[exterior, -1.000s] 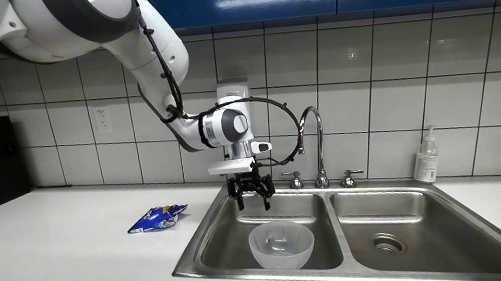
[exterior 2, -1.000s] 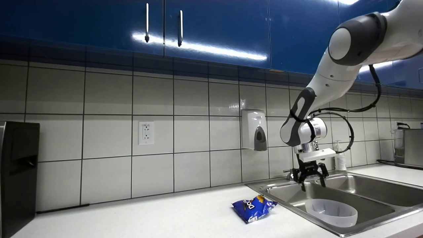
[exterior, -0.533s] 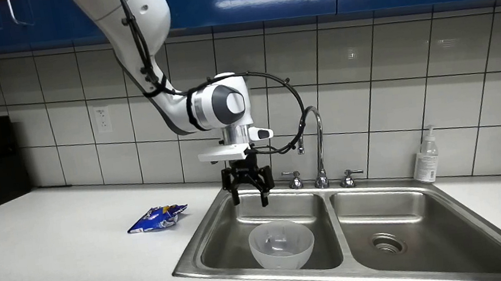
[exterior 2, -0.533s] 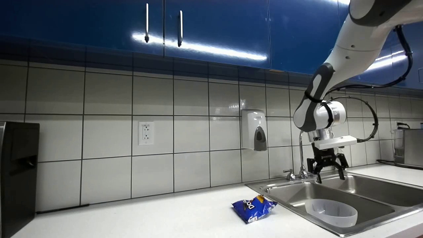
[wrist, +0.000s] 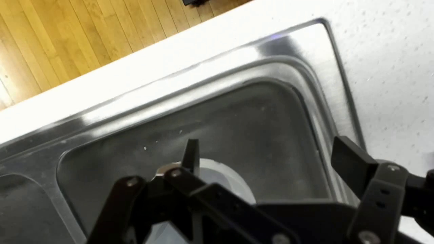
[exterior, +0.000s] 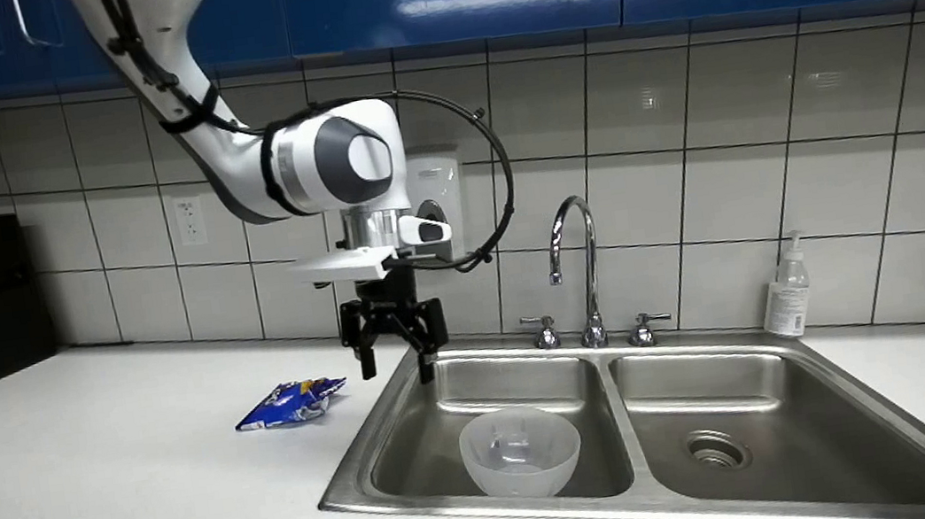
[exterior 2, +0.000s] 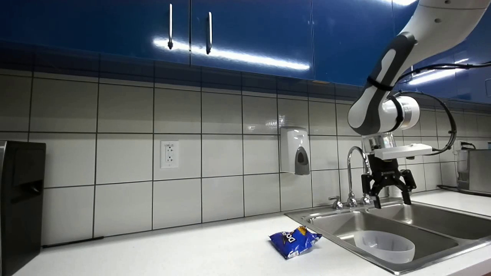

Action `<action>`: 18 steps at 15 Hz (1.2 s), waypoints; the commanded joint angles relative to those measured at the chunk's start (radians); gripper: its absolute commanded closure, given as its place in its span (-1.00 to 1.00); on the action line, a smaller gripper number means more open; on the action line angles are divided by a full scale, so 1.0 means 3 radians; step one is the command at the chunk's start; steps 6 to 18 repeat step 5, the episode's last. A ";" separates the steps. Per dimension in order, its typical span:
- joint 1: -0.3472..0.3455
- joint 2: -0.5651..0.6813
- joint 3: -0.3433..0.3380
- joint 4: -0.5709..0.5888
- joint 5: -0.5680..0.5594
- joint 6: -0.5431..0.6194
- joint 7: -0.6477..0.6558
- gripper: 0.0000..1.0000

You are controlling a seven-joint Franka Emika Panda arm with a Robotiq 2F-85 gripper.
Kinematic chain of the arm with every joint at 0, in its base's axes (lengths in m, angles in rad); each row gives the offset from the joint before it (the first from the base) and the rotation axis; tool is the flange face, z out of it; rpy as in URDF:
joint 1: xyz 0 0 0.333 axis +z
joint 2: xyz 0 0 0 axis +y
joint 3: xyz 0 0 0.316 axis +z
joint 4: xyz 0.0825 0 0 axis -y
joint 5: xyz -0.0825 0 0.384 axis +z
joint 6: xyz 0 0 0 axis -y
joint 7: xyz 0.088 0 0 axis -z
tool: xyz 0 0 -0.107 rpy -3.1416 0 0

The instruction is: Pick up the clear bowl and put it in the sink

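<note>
A long white desk (exterior: 137,436) runs across both exterior views. A robot arm (exterior: 303,169) reaches down over it. Set into the desk is a two-basin steel sink (exterior: 367,451). In an exterior view, the clear bowl (exterior: 521,453) sits upright in the left basin, so the placing looks done. It is probably light and stiff, slippery if wet, breakable if glass; the rim, pinched from inside and out, seems the best hold. The jaws hang above the sink, spread apart with nothing between them. A small blue packet (exterior: 292,403) lies on the desk beside the sink. The arm's upper part is cut off; in the wrist view the jaws cover much of the bowl, but in an exterior view it looks empty.
</note>
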 commanded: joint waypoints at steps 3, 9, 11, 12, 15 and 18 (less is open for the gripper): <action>0.0062 -0.0304 0.0139 -0.0316 -0.0043 -0.0086 0.0035 -1.00; 0.0086 -0.0424 0.0166 -0.0416 -0.0052 -0.0103 0.0046 -1.00; 0.0086 -0.0424 0.0166 -0.0416 -0.0052 -0.0103 0.0046 -1.00; 0.0086 -0.0424 0.0166 -0.0416 -0.0052 -0.0103 0.0046 -1.00; 0.0086 -0.0424 0.0166 -0.0416 -0.0052 -0.0103 0.0046 -1.00; 0.0086 -0.0424 0.0166 -0.0416 -0.0052 -0.0103 0.0046 -1.00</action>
